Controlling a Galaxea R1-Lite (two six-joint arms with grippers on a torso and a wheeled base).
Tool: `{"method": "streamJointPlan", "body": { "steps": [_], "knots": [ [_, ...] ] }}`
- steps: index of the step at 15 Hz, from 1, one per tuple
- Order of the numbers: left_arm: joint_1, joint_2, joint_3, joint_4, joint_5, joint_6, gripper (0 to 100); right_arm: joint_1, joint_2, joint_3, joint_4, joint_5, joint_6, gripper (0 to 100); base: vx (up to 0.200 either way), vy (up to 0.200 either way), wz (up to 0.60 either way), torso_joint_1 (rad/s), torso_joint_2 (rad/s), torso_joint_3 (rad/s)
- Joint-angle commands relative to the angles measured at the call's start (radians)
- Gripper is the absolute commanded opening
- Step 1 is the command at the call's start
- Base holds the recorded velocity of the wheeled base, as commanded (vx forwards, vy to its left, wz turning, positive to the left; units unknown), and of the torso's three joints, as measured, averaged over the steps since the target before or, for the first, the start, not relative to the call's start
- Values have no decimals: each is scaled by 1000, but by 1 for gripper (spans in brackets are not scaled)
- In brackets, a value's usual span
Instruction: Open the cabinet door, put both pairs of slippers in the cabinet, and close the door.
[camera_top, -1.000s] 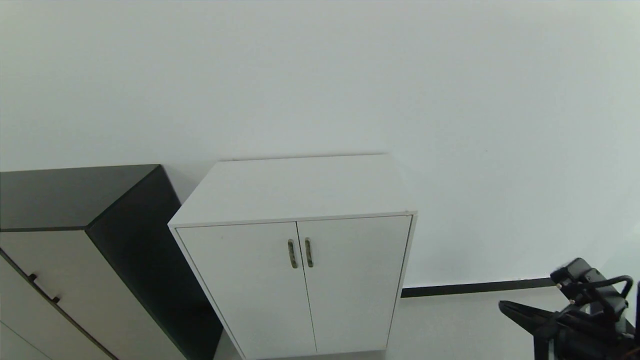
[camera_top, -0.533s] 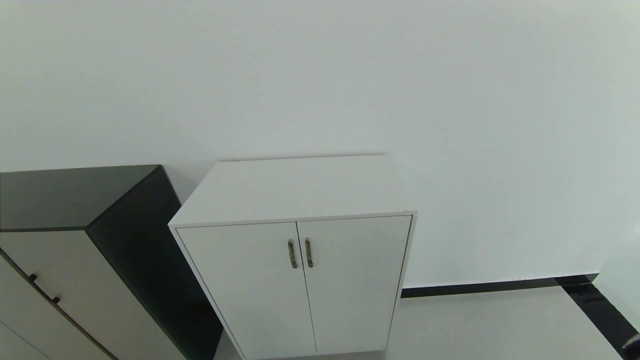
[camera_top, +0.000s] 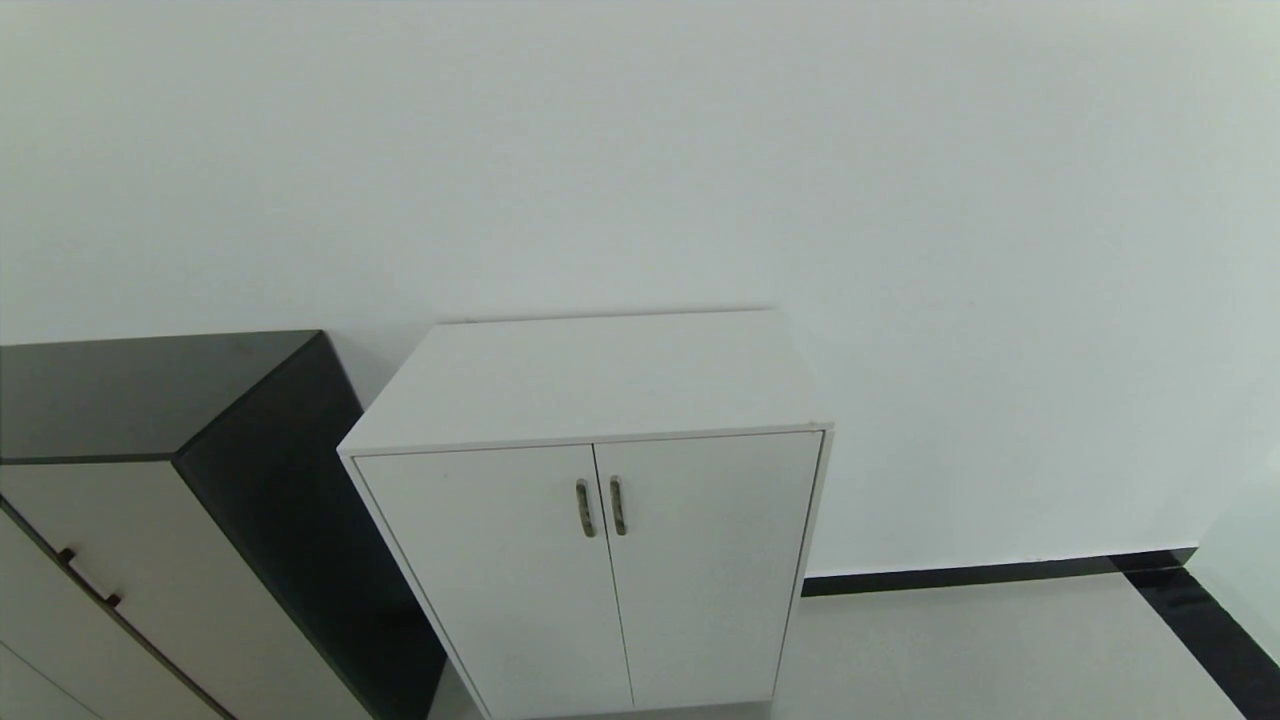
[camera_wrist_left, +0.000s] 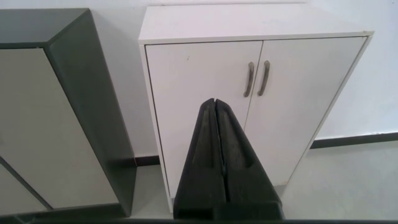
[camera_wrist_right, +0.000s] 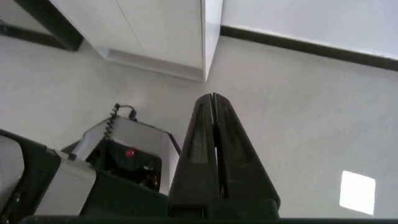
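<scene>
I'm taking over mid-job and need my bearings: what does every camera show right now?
white cabinet: one, white, against the wall, centre of the head view
doors: two, white, cabinet front, both shut
handles: two, grey metal, upright, side by side where the doors meet
dark cabinet: one, black top and side, pale front, beside the white cabinet on the robot's left
baseboard: one strip, black, foot of the wall
wall: white, behind both cabinets
floor: pale grey
left gripper: black, shut, facing the doors, apart from them
right gripper: black, shut, above the floor
</scene>
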Motion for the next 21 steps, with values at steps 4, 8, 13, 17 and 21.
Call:
{"method": "streamJointPlan", "body": {
  "steps": [4, 8, 13, 17, 21],
  "knots": [
    [-1, 0, 0, 0, 0, -1, 0, 2, -106, -2, 0, -15, -23, 0, 0, 0, 0, 0, 0, 0],
    [-1, 0, 0, -1, -1, -1, 0, 51, -313, 0, 50, -4, 28, 0, 0, 0, 0, 0, 0, 0],
    [-1, 0, 0, 0, -1, -1, 0, -187, -476, 0, 49, -49, 22, 0, 0, 0, 0, 0, 0, 0],
    [1, 0, 0, -1, 0, -1, 0, -207, -539, 0, 50, -52, 29, 0, 0, 0, 0, 0, 0, 0],
    [-1, 0, 0, 0, 2, -1, 0, -241, -603, 0, 50, -66, 45, 0, 0, 0, 0, 0, 0, 0]
  ]
}}
